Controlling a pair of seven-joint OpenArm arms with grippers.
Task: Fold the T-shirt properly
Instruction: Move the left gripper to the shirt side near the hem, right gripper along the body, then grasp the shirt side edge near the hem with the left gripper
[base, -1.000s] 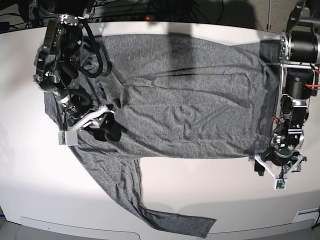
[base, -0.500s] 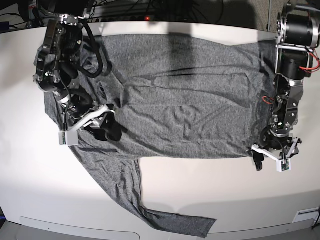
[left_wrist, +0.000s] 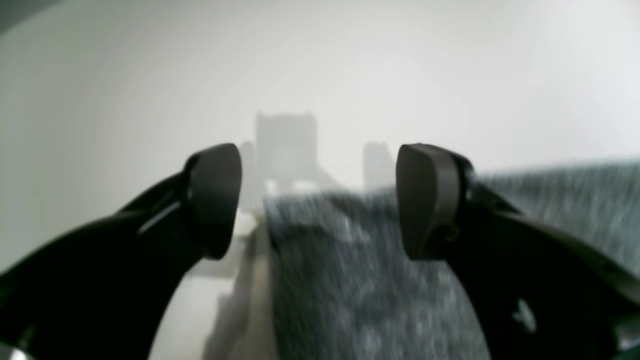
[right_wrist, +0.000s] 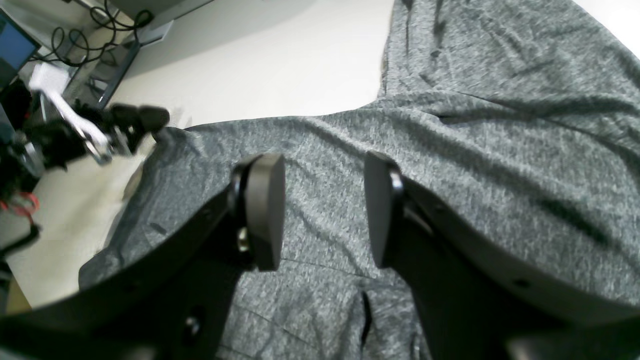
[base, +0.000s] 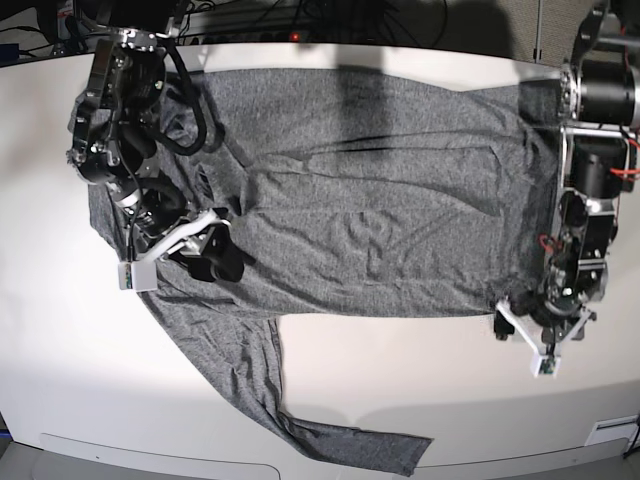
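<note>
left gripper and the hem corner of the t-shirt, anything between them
Nothing: in the left wrist view the open left gripper faces the T-shirt hem directly, only bare white table beside it. The base view agrees.

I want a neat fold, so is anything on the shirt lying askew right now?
Yes. One sleeve of the T-shirt trails out toward the table's near edge, bent at the cuff, instead of lying along the body. The fabric also shows wrinkles mid-body.
</note>
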